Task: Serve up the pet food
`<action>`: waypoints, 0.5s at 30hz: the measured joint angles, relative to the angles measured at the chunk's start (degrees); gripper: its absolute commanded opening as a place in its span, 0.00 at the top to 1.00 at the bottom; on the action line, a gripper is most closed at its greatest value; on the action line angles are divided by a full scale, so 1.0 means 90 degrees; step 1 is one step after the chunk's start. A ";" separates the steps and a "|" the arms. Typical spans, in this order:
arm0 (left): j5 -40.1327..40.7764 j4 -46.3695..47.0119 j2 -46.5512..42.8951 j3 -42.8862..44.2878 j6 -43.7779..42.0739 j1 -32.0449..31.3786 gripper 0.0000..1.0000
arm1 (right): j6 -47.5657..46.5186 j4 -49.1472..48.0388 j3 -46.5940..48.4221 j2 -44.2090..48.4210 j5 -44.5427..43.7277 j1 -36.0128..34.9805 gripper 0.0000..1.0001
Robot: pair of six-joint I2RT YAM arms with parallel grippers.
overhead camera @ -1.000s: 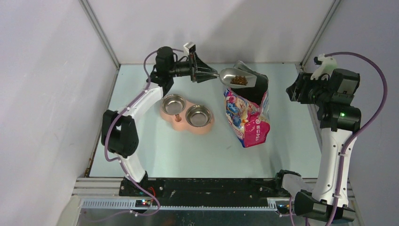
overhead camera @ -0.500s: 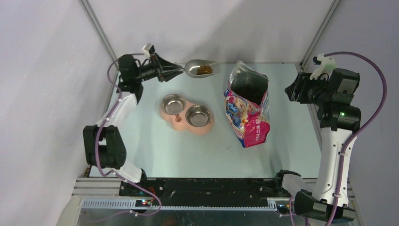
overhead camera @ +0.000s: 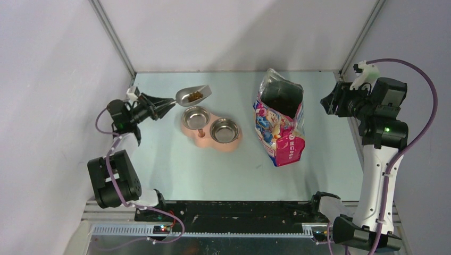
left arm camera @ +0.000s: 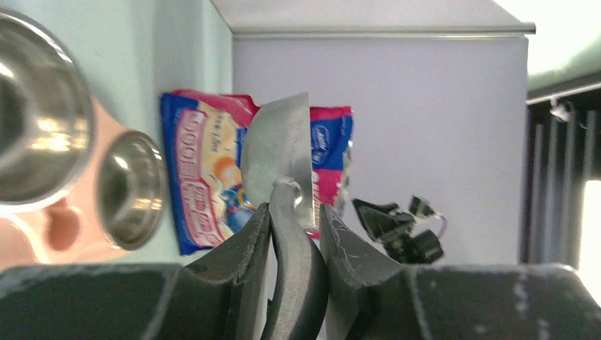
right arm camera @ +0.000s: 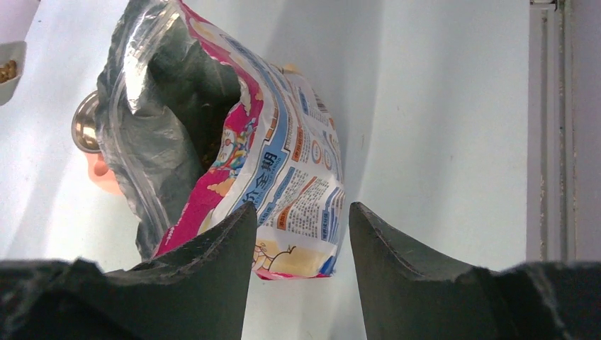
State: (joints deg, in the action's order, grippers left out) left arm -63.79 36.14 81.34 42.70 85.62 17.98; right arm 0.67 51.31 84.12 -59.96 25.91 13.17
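Pet food (overhead camera: pixel 195 96), a small heap of brown kibble, lies in the grey metal scoop (overhead camera: pixel 192 96). My left gripper (overhead camera: pixel 162 104) is shut on the scoop's grey handle, which sits between its fingers in the left wrist view, gripper (left arm camera: pixel 294 209), scoop underside (left arm camera: pixel 281 152). The scoop hovers just behind and left of the left steel bowl (overhead camera: pixel 195 117) of the pink double feeder (overhead camera: pixel 202 139). My right gripper (overhead camera: pixel 327 100) hangs open and holds nothing, to the right of the open cat-food bag (overhead camera: pixel 280 122); the right wrist view shows this gripper (right arm camera: pixel 301 212) with the bag (right arm camera: pixel 276 149) beyond it.
The right steel bowl (overhead camera: pixel 224 129) sits beside the left one. The bag stands upright with its mouth open at the back right. Grey walls close the table on three sides. The left arm is folded close to the left wall.
The left arm has drawn back to the left and nearer, carrying the loaded scoop from the bag's mouth to beside the left bowl. The right arm has stayed put.
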 measured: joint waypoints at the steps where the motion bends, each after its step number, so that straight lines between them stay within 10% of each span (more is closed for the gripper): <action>1: -0.0005 -0.0117 -0.0017 -0.0058 -0.0155 0.0126 1.00 | 0.0000 -0.0002 -0.0002 0.0022 0.0019 0.0000 0.46; 15: 0.1178 -0.5195 -0.0170 0.0925 -0.5382 0.0631 1.00 | 0.0027 -0.0019 -0.0425 0.0529 0.0148 0.0012 0.45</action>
State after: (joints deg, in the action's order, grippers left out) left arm -53.19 -10.61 79.81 51.03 37.19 23.66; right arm 0.91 51.13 80.29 -55.20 27.24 13.28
